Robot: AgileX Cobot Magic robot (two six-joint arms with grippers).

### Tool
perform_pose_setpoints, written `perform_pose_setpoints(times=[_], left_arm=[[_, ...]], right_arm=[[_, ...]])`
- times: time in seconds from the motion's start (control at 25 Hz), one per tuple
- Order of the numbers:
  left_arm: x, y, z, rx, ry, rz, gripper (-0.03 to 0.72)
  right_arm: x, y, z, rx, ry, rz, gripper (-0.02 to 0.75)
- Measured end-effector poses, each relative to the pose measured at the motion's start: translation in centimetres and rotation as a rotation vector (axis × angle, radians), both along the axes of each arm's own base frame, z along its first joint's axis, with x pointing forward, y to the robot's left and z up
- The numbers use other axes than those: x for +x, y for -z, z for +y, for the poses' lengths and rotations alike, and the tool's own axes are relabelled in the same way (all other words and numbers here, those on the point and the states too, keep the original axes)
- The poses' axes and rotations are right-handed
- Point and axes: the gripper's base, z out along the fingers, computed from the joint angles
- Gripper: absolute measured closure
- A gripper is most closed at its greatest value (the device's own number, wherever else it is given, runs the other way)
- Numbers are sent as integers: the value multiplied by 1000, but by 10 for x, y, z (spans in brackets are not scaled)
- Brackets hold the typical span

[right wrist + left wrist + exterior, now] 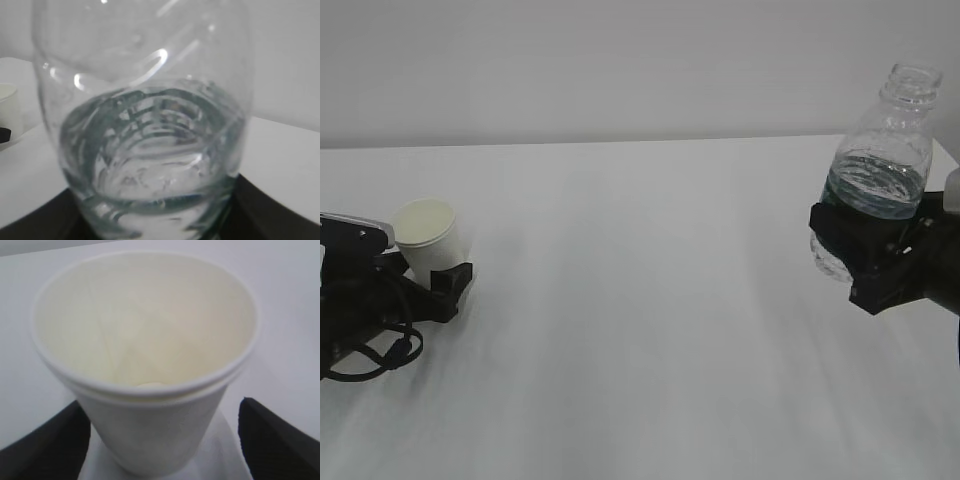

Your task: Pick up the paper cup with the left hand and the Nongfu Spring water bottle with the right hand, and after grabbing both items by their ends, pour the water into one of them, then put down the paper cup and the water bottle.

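The white paper cup stands on the table at the far left, its cream inside showing. My left gripper is open around its lower part. One finger lies close against the cup's left side, and the other finger stands clear of it with a gap. At the right, the capless clear water bottle hangs above the table, nearly upright. My right gripper is shut on its lower body. Water fills about the lower half.
The white table runs between the two arms, with a pale wall behind it. Loose black cables hang by the left arm near the front left. The cup shows small at the left edge of the right wrist view.
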Motion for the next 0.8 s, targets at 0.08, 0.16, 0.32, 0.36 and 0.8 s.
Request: perform_pose_setpoints(times=[0.08,0.16,0.32,0.36,0.8], left_arm=[[0,0,0,0,-2,0,-3],[0,0,1,-1,-11,0,-3],[7,-2,1,-4,-18,-21,-3],[9,-3,0,-6,-18,-28,-3],[16,-5,-1,-9,-18,-49,4]], right_arm=[[0,0,0,0,0,0,314],[0,0,0,0,0,0,314],[0,0,0,0,0,0,314],[0,0,0,0,0,0,314],[0,0,0,0,0,1,314]])
